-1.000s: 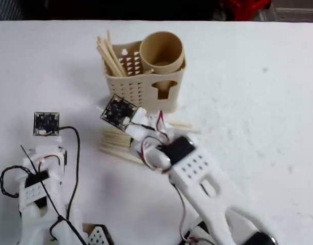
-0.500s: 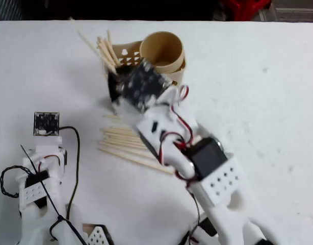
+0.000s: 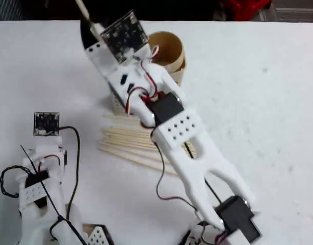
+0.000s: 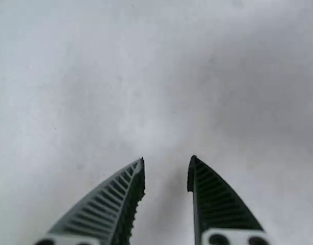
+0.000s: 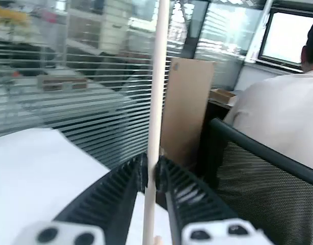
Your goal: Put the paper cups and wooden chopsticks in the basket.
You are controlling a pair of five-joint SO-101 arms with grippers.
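Right wrist view: the right fingers [image 5: 138, 176] are closed tight on one chopstick [image 5: 157, 76], which stands upright between them. The high view adds that this arm is stretched over the basket [image 3: 114, 101] on the counter [image 3: 258, 102], the stick held up beyond the basket's far left corner. The high view further records cups [image 3: 169, 48] nested in the basket's right half and a pile of chopsticks [image 3: 127, 143] lying on the counter just in front of it, partly under the arm. Left wrist view: the left fingers [image 4: 138, 173] stand a little apart, holding nothing, over bare counter.
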